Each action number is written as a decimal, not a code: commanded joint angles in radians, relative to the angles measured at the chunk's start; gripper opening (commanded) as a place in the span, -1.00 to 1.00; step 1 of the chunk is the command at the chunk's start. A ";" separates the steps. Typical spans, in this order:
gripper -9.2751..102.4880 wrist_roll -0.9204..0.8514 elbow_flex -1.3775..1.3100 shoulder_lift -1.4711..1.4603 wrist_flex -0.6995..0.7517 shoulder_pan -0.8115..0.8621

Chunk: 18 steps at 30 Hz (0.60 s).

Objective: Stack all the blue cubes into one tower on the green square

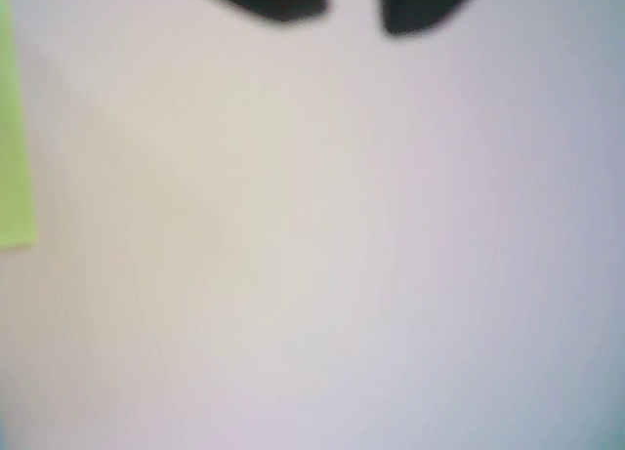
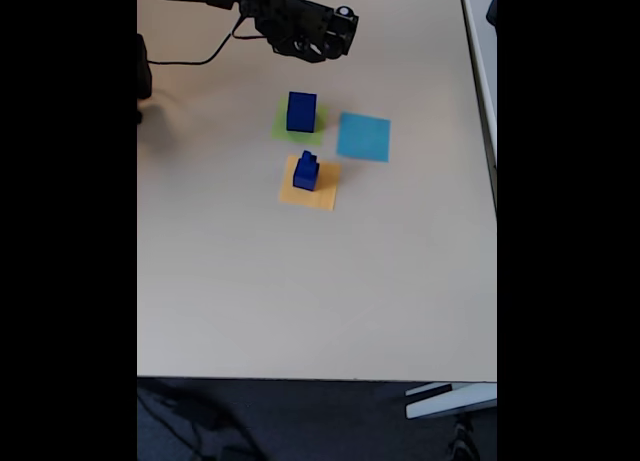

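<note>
Blue cubes: the largest one (image 2: pixel 301 112) sits on the green square (image 2: pixel 282 127), while a smaller stack (image 2: pixel 306 171) stands on the orange-yellow square (image 2: pixel 322 195), cyan square (image 2: pixel 363 137) beside them. The gripper (image 1: pixel 352 19) hovers over the bare surface (image 1: pixel 342 274), jaws slightly parted, holding nothing, green edge (image 1: pixel 14 147) at wrist-view left.

Fixed view: big cube (image 2: pixel 301 111) set on green square (image 2: pixel 283 127). Blue square (image 2: pixel 363 137) placed just right of it. Orange square (image 2: pixel 320 193) laid below, small cubes (image 2: pixel 306 170) stacked on it. Gripper (image 2: pixel 335 46) held above, apart.
</note>
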 commanded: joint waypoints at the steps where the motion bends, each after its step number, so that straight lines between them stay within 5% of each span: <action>1: -0.83 0.025 0.006 0.012 -0.018 -0.006; 13: -0.80 -0.204 -0.264 -0.103 0.055 0.084; 18: -0.61 -0.258 -0.371 -0.135 0.115 0.114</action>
